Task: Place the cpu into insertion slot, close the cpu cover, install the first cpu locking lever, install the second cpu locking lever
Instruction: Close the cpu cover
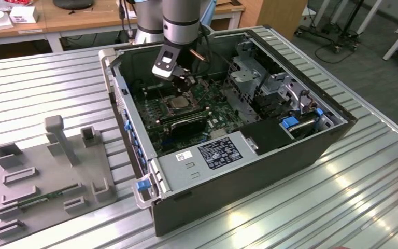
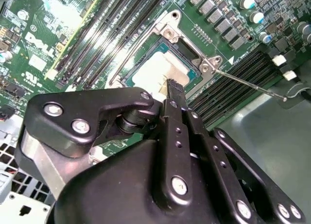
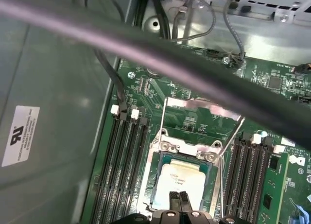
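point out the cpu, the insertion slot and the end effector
cpu (image 3: 183,178), first wrist view, middle of its pale lid
insertion slot (image 3: 187,149), first wrist view, silvery metal rim
end effector (image 3: 179,198), first wrist view, between its fingertips

- One pale silver square cpu (image 3: 182,178), counted.
- Two thin silvery wire levers (image 3: 164,116).
- Two banks of long black memory slots (image 3: 119,170).
- One green motherboard (image 3: 194,119).

Likely a lab — slatted bench (image 1: 47,83), desks (image 1: 81,21).
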